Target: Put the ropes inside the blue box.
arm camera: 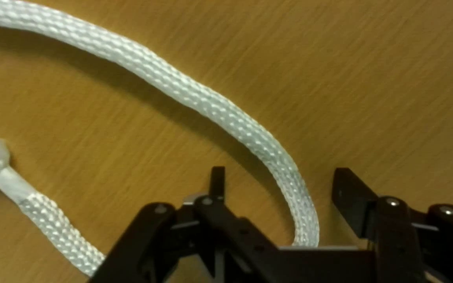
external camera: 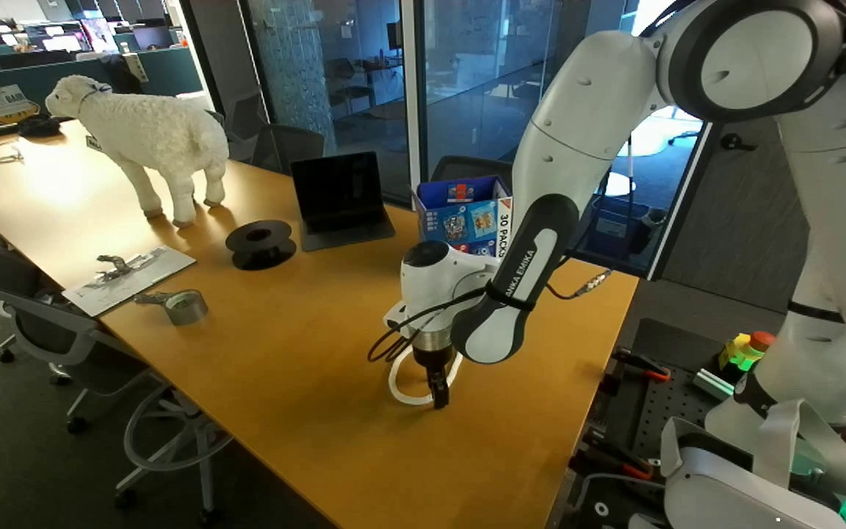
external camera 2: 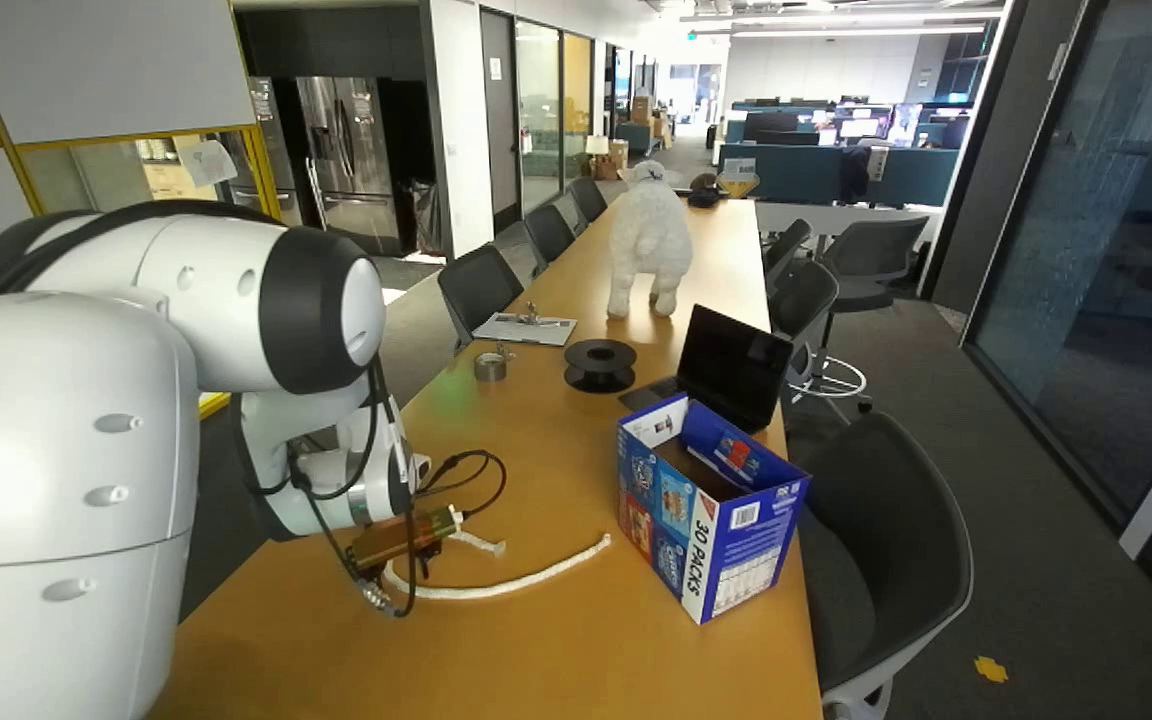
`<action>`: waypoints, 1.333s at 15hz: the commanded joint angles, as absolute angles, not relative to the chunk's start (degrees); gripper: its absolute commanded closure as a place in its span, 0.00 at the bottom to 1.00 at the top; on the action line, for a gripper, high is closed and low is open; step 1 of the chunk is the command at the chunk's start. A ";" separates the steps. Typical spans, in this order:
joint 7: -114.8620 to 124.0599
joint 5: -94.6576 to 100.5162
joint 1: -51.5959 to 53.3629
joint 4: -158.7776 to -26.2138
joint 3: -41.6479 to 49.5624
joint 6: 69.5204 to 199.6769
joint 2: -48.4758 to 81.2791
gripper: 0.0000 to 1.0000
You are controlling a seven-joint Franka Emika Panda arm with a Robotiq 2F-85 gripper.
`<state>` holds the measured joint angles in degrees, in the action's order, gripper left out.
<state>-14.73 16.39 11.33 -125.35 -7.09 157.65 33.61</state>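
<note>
A claw (arm camera: 280, 188) stands spread astride a rope (arm camera: 195, 94), apparently for the grasp (a firm squeeze should come next, the box (external camera 2: 681, 515) later).

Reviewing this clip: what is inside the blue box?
Through the open top of the blue box, an exterior view shows a blue inner side and a brown surface below it, but no contents. The near walls cover the bottom, so anything lying there cannot be seen.
</note>
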 commanded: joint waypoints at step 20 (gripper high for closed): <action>3.85 29.10 9.48 -116.48 8.34 138.92 13.06 0.91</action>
